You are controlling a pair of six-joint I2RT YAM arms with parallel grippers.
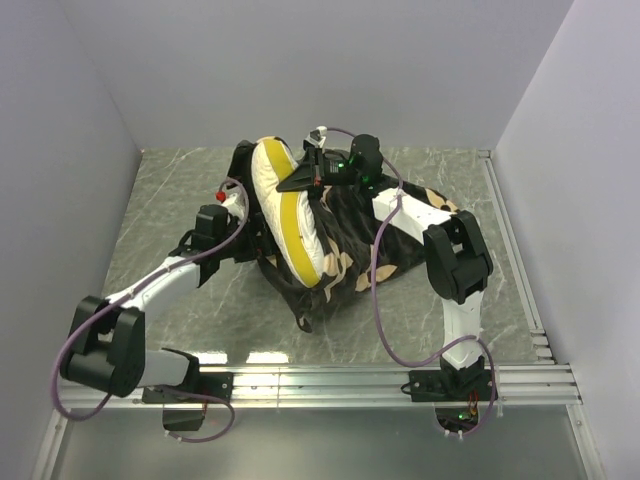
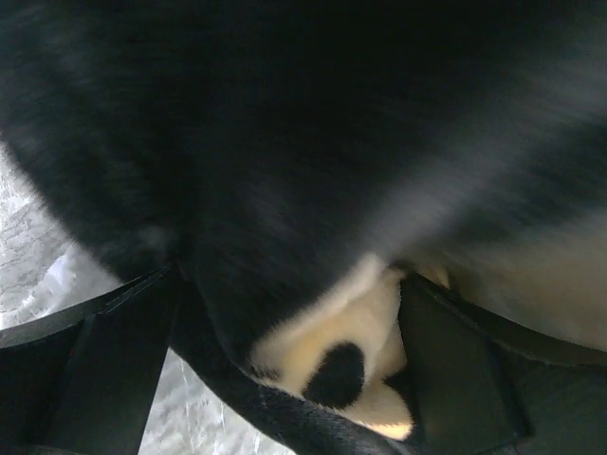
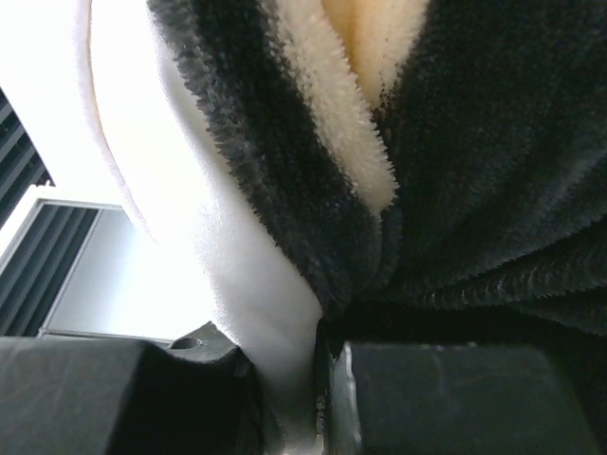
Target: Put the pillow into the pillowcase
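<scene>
Pillowcase (image 2: pixel 285 142) blurred in left wrist view; pillow (image 1: pixel 285 215) lower end hidden inside.

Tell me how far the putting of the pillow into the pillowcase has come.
Done: the lower end of the soft white pillow with a yellow side band sits inside the black velvety flower-printed pillowcase. In hand: the left end effector is open at the pillowcase, the right end effector clamps the pillow. Left: the upper pillow is bare and needs covering.

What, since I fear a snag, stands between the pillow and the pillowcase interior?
No separate object. The pillow stands with its lower end inside the pillowcase; the right gripper seems to pinch pillow and case edge together.
</scene>
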